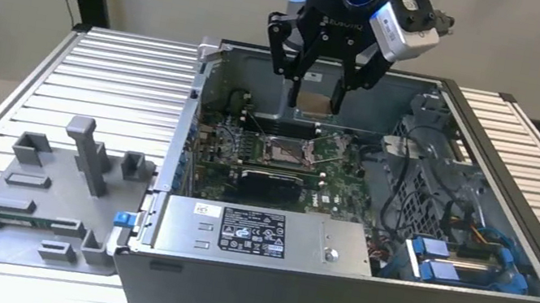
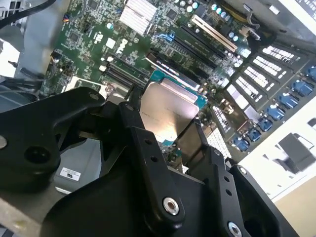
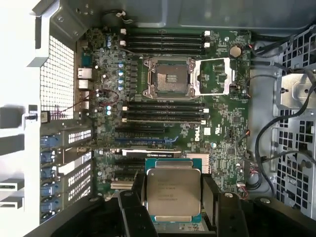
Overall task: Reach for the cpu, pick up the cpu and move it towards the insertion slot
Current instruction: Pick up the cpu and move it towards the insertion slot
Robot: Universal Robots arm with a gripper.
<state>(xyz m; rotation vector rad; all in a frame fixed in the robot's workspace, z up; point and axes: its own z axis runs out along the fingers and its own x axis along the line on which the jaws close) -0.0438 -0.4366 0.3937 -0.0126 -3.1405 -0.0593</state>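
The gripper (image 1: pixel 314 97) hangs over the far side of the open case (image 1: pixel 518 242), upper centre of the exterior view, its two black fingers (image 3: pixel 132 210) clamped on opposite edges of the cpu (image 3: pixel 172 191). In both wrist views the cpu's silvery top faces the camera, lifted clear above the green motherboard (image 3: pixel 222 128). The slot (image 3: pixel 167 77) sits open in the upper middle of the first wrist view, well apart from the cpu (image 2: pixel 165 111).

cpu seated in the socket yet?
No. In the first wrist view the cpu sits clamped in the tool, apart from the insertion slot, whose dark centre is bare.
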